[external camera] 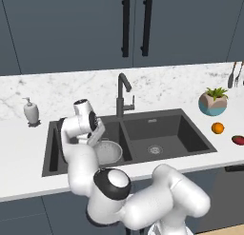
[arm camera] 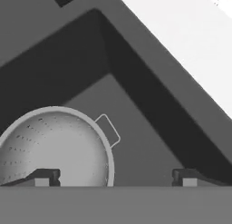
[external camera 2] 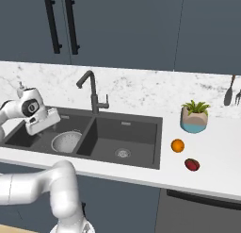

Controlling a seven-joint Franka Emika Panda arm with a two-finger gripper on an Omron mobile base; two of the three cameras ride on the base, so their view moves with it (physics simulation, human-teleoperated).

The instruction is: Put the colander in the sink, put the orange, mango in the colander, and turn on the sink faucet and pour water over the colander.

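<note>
— Silver-grey metal, that's the colander (external camera: 109,151): it sits on the floor of the left basin of the sink (external camera: 190,134), upright, nothing in it. In the right base view it lies just left of the wall between the two basins, and in the hand view its perforated inside and one small side handle are plain to see.

— And the hand?

— The hand (arm camera: 115,177) hangs over the left basin, just above the colander, with its two finger tips spread wide and nothing between them. One tip stands over the bowl's inside, the other over the bare basin floor beside it.

— Where is the fruit?

— On the white marble bench (external camera: 28,148), right of the sink. The orange (external camera 2: 177,145) lies near the sink's right rim; the mango (external camera 2: 191,164) is a little farther right and nearer the front edge. The two are close but apart.

— The sink faucet?

— The sink faucet (external camera: 123,93) stands behind the divider between the basins; I see no water coming from its spout.

— Anything else on the bench? Any writing?

— A white soap dispenser (external camera: 31,111) behind the sink's left corner, and a potted plant (external camera 2: 194,116) behind the orange. No label or lettering can be read on any of them.
</note>
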